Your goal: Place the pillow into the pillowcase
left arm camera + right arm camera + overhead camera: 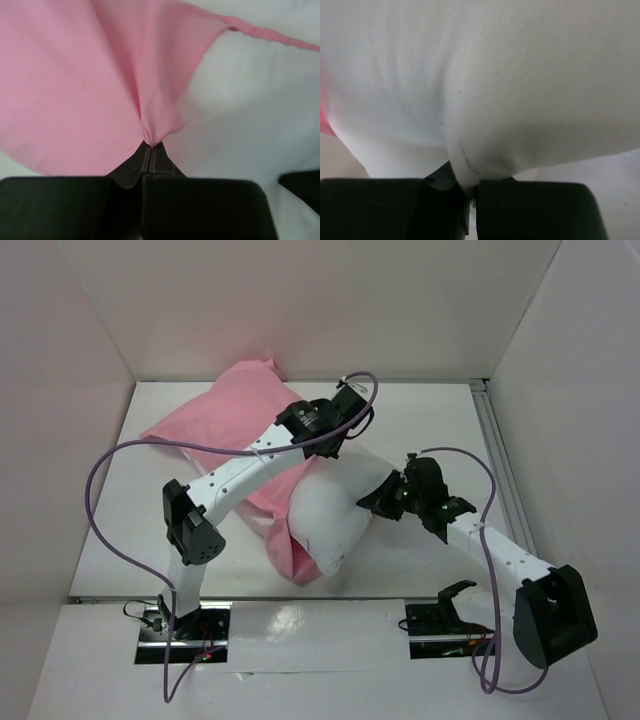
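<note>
Left claw (150, 146) pinched shut on fold of pink pillowcase (225, 405). Right claw (467, 186) nips a fold of plump white rectangular pillow (325, 515). Pillow axis runs far-right to near-left on worktop (430, 420); case mouth lies left of right claw.

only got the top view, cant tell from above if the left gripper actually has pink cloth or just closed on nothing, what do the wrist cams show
Observer: In the left wrist view the left gripper is shut on a pinched fold of the pillowcase, and the cloth fans out from the grip.
Operator: ok and the right one, is it on white or did it catch pink too
Observer: In the right wrist view the right gripper is shut on a small tuck of the pillow. Only white fabric sits between the jaws, and pink shows just at the left edge of that view.
</note>
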### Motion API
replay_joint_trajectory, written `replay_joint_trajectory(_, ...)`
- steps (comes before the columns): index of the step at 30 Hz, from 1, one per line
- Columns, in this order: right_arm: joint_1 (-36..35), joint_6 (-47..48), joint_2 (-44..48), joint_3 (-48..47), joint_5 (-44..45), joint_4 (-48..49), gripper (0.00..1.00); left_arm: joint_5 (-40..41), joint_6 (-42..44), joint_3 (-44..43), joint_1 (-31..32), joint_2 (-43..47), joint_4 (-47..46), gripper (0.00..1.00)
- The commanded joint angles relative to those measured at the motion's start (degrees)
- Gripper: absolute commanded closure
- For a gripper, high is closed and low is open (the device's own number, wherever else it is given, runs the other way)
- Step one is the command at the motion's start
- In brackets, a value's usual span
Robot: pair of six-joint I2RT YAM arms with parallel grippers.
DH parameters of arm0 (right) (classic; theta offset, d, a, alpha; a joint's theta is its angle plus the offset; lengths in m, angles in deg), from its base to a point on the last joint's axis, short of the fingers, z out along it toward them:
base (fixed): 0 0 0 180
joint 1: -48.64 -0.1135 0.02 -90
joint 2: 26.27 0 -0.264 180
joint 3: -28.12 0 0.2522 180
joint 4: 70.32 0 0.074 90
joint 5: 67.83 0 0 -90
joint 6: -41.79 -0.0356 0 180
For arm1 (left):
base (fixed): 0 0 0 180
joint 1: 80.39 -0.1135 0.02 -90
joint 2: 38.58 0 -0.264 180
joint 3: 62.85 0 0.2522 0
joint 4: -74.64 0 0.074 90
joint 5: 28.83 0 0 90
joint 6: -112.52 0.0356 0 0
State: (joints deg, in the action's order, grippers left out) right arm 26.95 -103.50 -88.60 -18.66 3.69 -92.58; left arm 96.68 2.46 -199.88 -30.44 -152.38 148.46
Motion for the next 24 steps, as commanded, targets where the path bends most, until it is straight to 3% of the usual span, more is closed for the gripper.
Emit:
replay_joint_trajectory(1, -1.2, 0.4, -2.4, -4.9, 1.0, 8.3, 1.00, -18.9, 0.8, -3.7, 0.8, 4.8, -3.5, 1.00)
replay_joint_trajectory(3, 0.3, 2.4, -5.3, -15.6, -2.0, 9.2, 1.00, -30.5, 0.8, -7.7, 0.8, 6.7, -5.7, 1.00)
replay_joint_trajectory(7, 0.3, 11.0, -7.6, -36.3, -0.4, -0.5, 1.00, -51.3, -3.0, -12.2, -3.6, 11.5, -11.9, 1.00)
replay_joint_trajectory(9, -0.9, 11.8, -4.1, -38.5, 2.6, -2.7, 1.00, -56.1, -5.1, -10.9, -6.5, 14.2, -15.6, 1.00)
replay_joint_trajectory(12, -3.1, 10.4, 0.1, -31.0, 4.9, -2.0, 1.00, -61.0, -8.5, -5.9, -7.1, 18.0, -21.4, 1.00)
replay_joint_trajectory(14, -5.3, 7.5, 0.1, -19.8, 4.9, 2.7, 1.00, -63.2, -10.8, -3.4, -7.1, 18.5, -22.8, 1.00)
replay_joint_trajectory(17, -7.2, 6.3, -4.8, -9.8, 7.3, 9.4, 1.00, -63.2, -12.1, -1.4, -4.9, 19.1, -23.4, 1.00)
replay_joint_trajectory(21, -7.2, 7.4, -14.4, -11.2, 5.6, 13.1, 1.00, -63.9, -14.3, 3.1, -2.9, 20.5, -27.1, 1.00)
replay_joint_trajectory(24, -6.1, 9.1, -14.9, -18.5, 5.6, 10.0, 1.00, -64.4, -15.2, 5.2, -2.4, 19.9, -27.7, 1.00)
